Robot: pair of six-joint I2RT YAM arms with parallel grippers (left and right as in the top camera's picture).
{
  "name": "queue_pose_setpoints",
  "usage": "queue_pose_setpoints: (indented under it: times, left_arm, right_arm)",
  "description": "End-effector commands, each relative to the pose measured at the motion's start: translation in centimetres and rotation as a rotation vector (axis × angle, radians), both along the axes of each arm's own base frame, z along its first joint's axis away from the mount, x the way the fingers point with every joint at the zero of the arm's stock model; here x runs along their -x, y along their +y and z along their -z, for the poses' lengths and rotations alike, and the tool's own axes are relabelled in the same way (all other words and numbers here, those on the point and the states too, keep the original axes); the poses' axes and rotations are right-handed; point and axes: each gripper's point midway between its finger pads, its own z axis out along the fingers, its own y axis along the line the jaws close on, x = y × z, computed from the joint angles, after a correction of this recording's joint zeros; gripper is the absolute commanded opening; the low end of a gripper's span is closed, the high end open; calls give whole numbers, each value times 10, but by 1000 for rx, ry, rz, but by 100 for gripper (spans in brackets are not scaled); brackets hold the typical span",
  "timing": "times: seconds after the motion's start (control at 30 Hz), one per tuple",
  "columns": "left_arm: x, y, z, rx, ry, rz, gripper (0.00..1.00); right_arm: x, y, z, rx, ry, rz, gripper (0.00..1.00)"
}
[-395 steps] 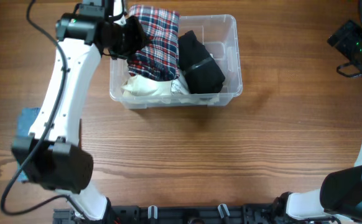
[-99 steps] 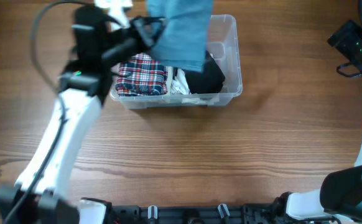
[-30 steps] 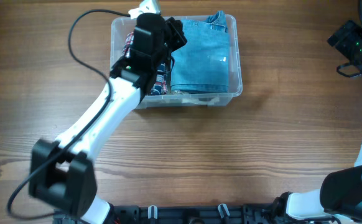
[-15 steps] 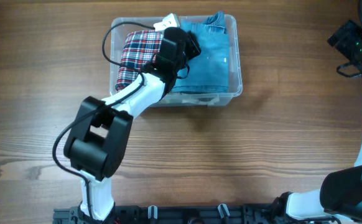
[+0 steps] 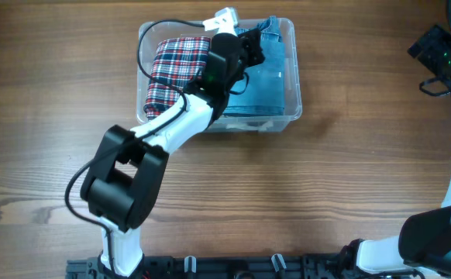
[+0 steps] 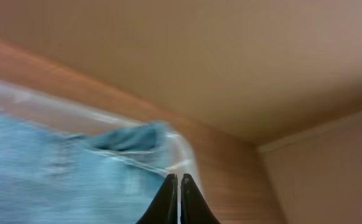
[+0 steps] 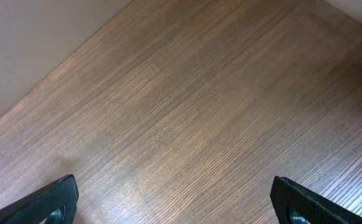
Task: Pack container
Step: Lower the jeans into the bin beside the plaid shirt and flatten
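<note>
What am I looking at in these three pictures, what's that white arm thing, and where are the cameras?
These are two robot arms at a wooden table. The wide picture comes from a camera fixed above the table. The other two come from small cameras on each arm's wrist, so each shows that arm's own fingers. On the table stands a clear plastic container holding a folded plaid garment and a folded denim garment. The left arm reaches into it. The left gripper is shut just above the denim, with nothing visible between its fingers. The right gripper is open and holds nothing. Its camera sees only bare wood, off to the right side.
</note>
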Motion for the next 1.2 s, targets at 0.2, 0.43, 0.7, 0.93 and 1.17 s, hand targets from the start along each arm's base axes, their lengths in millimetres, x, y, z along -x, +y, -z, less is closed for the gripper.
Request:
queue_pose_setpoints:
  times: [0.2, 0.43, 0.7, 0.93, 1.17]
  left_arm:
    - [20, -6, 62, -227, 117, 20, 4]
    - [26, -2, 118, -301, 230, 30, 4]
    - [9, 1, -2, -250, -97, -13, 4]
    - [-11, 69, 36, -374, 49, -148, 6]
    - [-6, 69, 98, -410, 189, -55, 8]
  right_arm:
    - [-2, 3, 7, -19, 8, 1, 100]
    - [-2, 3, 7, -19, 8, 1, 100]
    - [-2, 3, 7, -19, 8, 1, 100]
    - [-2, 3, 7, -19, 8, 1, 100]
    - [-2, 3, 7, -19, 8, 1, 100]
